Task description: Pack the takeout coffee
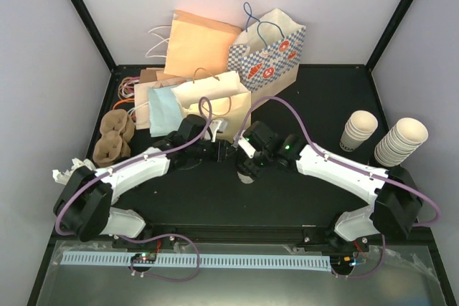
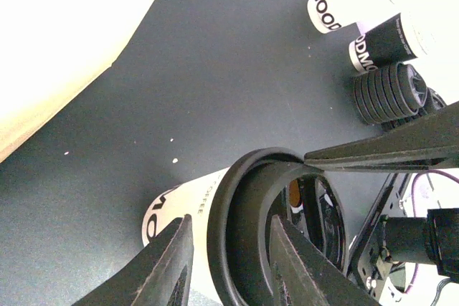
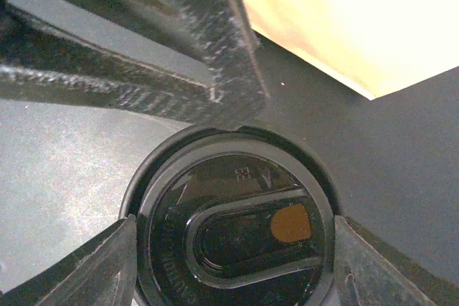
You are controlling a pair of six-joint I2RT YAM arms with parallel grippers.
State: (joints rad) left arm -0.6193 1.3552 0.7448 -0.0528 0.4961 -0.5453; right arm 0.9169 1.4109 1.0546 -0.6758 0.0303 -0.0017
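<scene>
The takeout coffee [image 2: 179, 209] stands upright on the black table [image 1: 323, 105], mid-table between the 2 tools. The right gripper [image 3: 235, 227] has its fingers set against the black lid [image 3: 237, 198] at 4 and 8 o'clock, clamped on it. The left gripper [image 2: 229, 227] straddles the lid's rim, fingers narrowly apart; I cannot tell whether they press.

From above, the 2 wrists hide almost the whole cup. In the left wrist view a finger covers its base.

A cream paper bag [image 1: 215, 98] stands just beyond at 12 o'clock. Stacked lidless cups [image 1: 400, 141] sit well apart at 3 o'clock. The left wrist view shows a ribbed black stack [image 2: 387, 91] and 2 lettered cylinders [image 2: 337, 5] at 1 o'clock, cut off by the frame.
</scene>
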